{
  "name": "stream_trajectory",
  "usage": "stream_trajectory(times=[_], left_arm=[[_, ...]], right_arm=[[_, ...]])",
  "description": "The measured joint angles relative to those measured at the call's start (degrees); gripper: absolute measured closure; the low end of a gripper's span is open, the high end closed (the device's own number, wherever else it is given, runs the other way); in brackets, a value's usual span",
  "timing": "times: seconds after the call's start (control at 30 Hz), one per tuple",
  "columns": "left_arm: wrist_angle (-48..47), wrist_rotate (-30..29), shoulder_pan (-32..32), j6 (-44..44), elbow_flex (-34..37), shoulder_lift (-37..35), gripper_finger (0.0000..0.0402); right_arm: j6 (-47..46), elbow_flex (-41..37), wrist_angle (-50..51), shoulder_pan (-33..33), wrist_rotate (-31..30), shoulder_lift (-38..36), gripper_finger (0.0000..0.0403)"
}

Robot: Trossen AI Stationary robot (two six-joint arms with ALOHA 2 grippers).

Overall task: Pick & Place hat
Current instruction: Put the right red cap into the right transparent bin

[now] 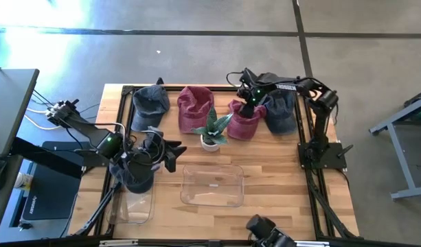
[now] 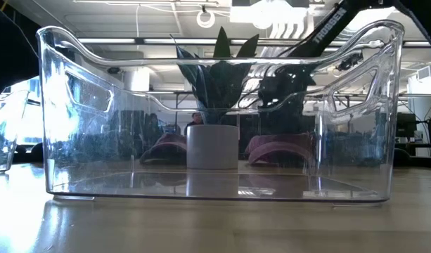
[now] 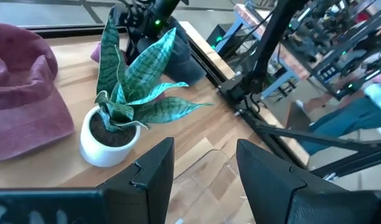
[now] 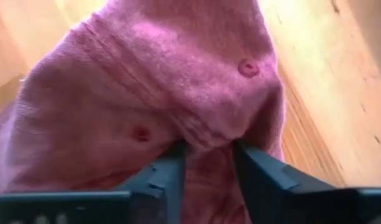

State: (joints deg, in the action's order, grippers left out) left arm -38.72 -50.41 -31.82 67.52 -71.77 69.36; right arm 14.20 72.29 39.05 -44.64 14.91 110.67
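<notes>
My right gripper [image 4: 209, 163] pinches a fold of the soft pink corduroy hat [image 4: 171, 87], which sits near the wooden table's [image 1: 279, 171] far edge, right of the potted snake plant [image 1: 211, 130]. The fabric is light, limp and non-fragile, so I judge a gathered crown fold the best hold. My left gripper [image 3: 202, 171] waits open high over the table, left of the potted plant.

A clear plastic bin [image 2: 215, 119] stands on the wooden table [image 2: 215, 225], filling most of the width; seen through its walls, a white pot [image 2: 212, 146] holds a dark spiky plant [image 2: 219, 70]; pinkish hats lie either side of the pot — one [image 2: 162, 149] left, one [image 2: 278, 151] right; a dark arm [image 2: 335, 28] slants in from the top right corner.
</notes>
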Motion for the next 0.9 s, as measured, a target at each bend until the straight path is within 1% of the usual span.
stream_trajectory(times=[0.1, 0.13, 0.17, 0.27, 0.33, 0.4, 0.53, 0.63, 0.7, 0.8, 0.9], left_arm=[[0.20, 0.59, -0.01, -1.47, 0.00, 0.04, 0.0232], [0.20, 0.61, -0.01, -2.39, 0.00, 0.02, 0.0232], [0.16, 0.63, -0.01, -3.39, -0.02, 0.02, 0.0232], [0.07, 0.82, -0.01, -7.13, -1.06, 0.02, 0.0232], [0.19, 1.29, -0.04, -10.66, -2.11, -0.28, 0.0232], [0.11, 1.86, -0.05, -15.08, -3.21, -0.56, 0.0232], [0.09, 2.14, -0.03, -23.64, -5.51, -0.63, 0.0232], [0.15, 2.95, -0.03, -29.70, -6.23, -0.68, 0.0232], [0.00, 4.47, -0.03, -31.41, -6.23, -0.67, 0.0232], [0.00, 7.22, -0.03, -31.21, -6.23, -0.54, 0.0232], [-0.04, 8.95, -0.05, -29.82, -6.23, 0.20, 0.0232]], right_arm=[[-0.40, -0.04, 0.06, 0.00, -1.22, 0.18, 0.0366], [-0.75, -0.04, 0.72, 0.00, -1.76, -0.53, 0.0384], [-1.21, -0.05, 1.67, 0.11, -2.44, -1.54, 0.0392], [-3.15, -0.09, 3.47, 0.62, -4.34, -6.80, 0.0385], [-4.83, -0.09, 5.07, 1.00, -4.18, -11.38, 0.0394], [-6.77, -0.07, 5.87, 1.41, -2.80, -16.28, 0.0399], [-12.03, 0.09, 7.76, 2.22, -2.10, -23.73, 0.0385], [-14.11, 0.09, 13.33, 2.51, -2.37, -26.09, 0.0374], [-13.56, 0.09, 16.88, 3.01, -0.78, -26.40, 0.0355], [-8.88, 0.02, 21.83, 5.28, 4.67, -25.91, 0.0305], [1.40, -0.76, 24.84, 10.16, 10.04, -25.68, 0.0244]])
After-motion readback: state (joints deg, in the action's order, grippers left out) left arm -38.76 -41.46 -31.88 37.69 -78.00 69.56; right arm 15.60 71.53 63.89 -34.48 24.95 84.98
